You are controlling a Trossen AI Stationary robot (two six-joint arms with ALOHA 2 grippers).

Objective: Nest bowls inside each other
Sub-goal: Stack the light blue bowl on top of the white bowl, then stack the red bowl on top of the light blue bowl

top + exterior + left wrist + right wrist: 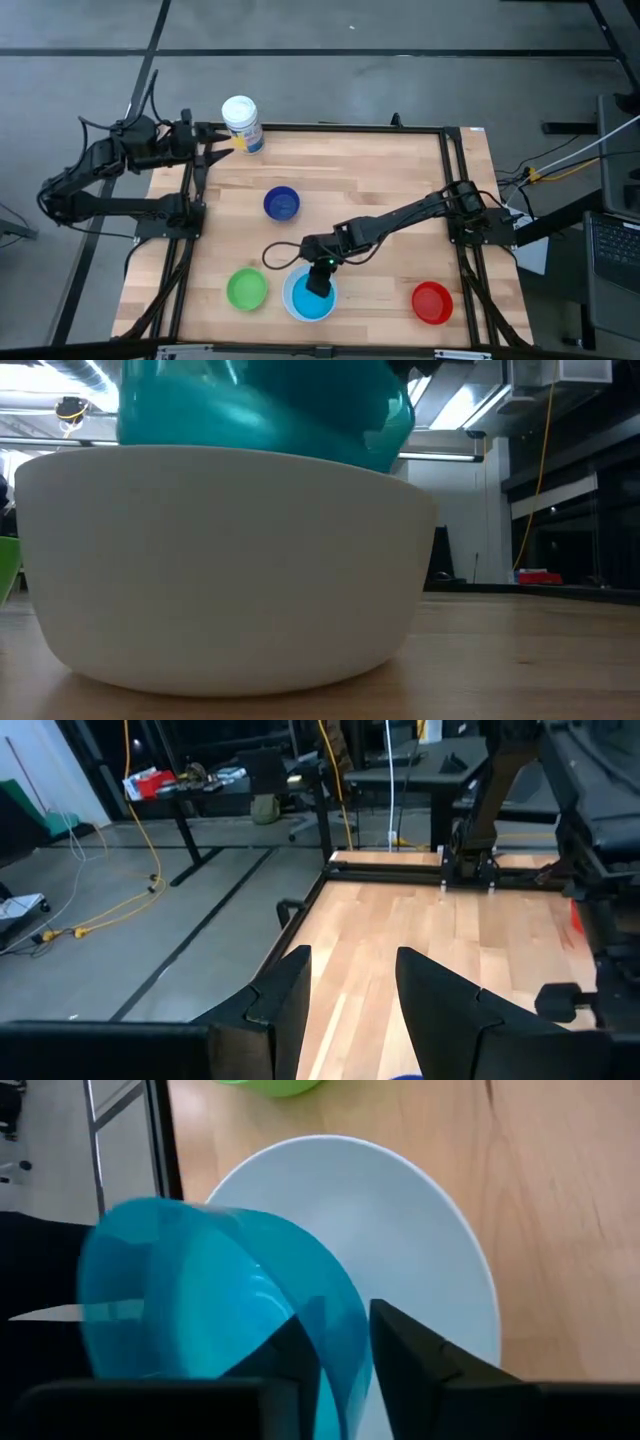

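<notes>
The white bowl stands near the table's front edge. The teal bowl sits tipped inside it and rises above the white rim in the low view. My right gripper reaches down into the white bowl and is opening to let go of the teal bowl. The green bowl lies left of the white one, the red bowl to the right, and the dark blue bowl is at mid-table. My left gripper hovers open at the far left corner with nothing between its fingers. My right gripper has the teal bowl's wall at the rim between its fingers, one finger inside the bowl and one finger outside. The fingers slant down from the table's far right. The bowl is tipped steeply, its lower part inside the white bowl.
A white cylindrical container with a label stands at the far left corner, close to my left gripper. Black frame rails run along the table's sides. Bare wood lies between the dark blue bowl and the right rail.
</notes>
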